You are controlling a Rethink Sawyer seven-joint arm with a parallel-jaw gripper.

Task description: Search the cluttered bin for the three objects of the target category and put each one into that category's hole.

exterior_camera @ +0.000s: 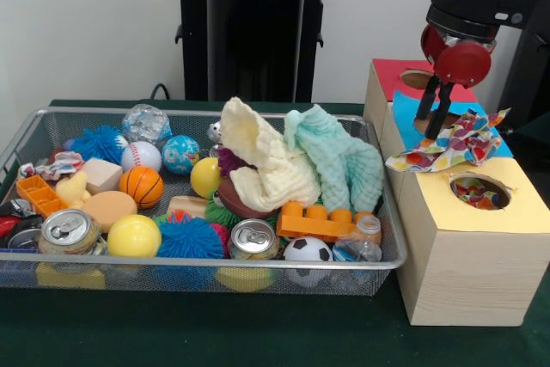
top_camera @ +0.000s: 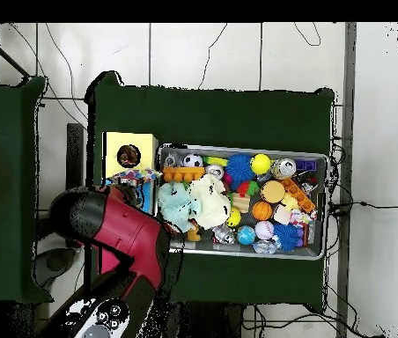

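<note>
My gripper [exterior_camera: 432, 125] hangs over the blue middle section of the wooden sorting box [exterior_camera: 468, 272], open at the left part of a multicoloured patterned cloth [exterior_camera: 451, 148]. The cloth spreads out to the right, just above the yellow section's hole [exterior_camera: 479, 192], where more patterned fabric shows inside. In the wire bin [exterior_camera: 206, 114] a cream cloth [exterior_camera: 262, 165] and a mint-green cloth [exterior_camera: 344, 161] lie heaped at the right. In the overhead view the patterned cloth [top_camera: 136, 177] shows beside the yellow hole [top_camera: 128, 157], and the arm [top_camera: 114, 231] hides the gripper.
The bin also holds several balls, two drink cans [exterior_camera: 69, 229], an orange toy brick [exterior_camera: 316, 221], spiky blue balls and foam pieces. The box's red section [exterior_camera: 404, 70] lies behind the gripper. A black stand [exterior_camera: 253, 32] rises behind the bin.
</note>
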